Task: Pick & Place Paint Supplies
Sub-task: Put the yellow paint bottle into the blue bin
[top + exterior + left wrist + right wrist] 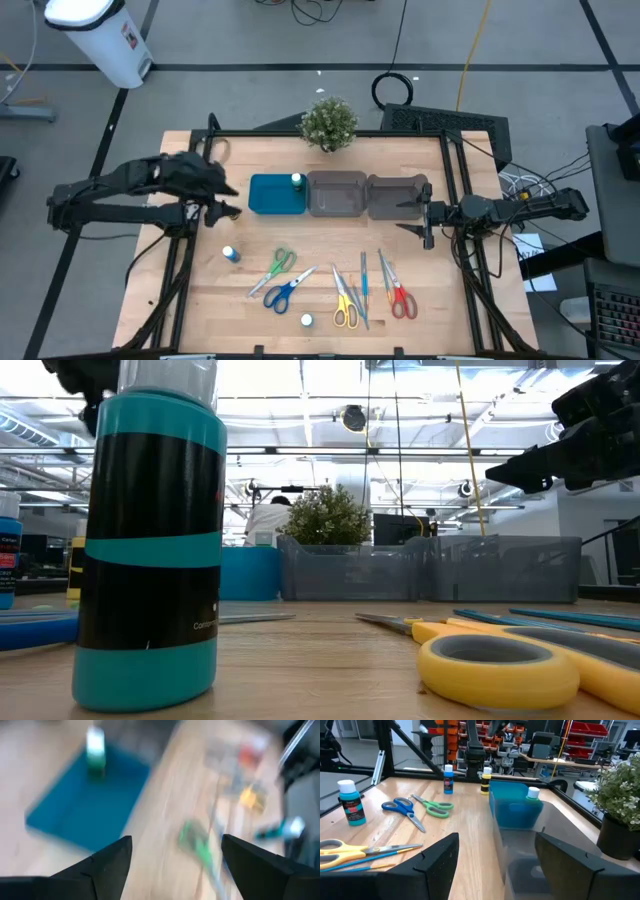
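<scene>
- Teal square tray (268, 196) at the back of the wooden worktop (320, 305) holds one small green white-capped bottle (297, 181) in its corner next to the two grey translucent bins (338, 195).
- Left gripper (226, 198) hangs just beside the tray's left edge, fingers spread, nothing in them.
- Right gripper (424, 224) waits by the bins near the right edge, also spread and empty.
- Left to move: small blue white-capped bottle (231, 254) near the left edge, teal white-capped bottle (307, 320) at the front edge, and a yellow bottle (485, 780) seen from the right wrist.
- Green-handled scissors (277, 266), blue-handled scissors (283, 293), yellow-handled scissors (344, 305), red-handled scissors (398, 294) and thin blue brush sticks (364, 285) lie mid-front.
- Likely next: left arm takes the yellow bottle. Come straight down, fingers either side of the body below the cap, close gently; it looks tippy.
</scene>
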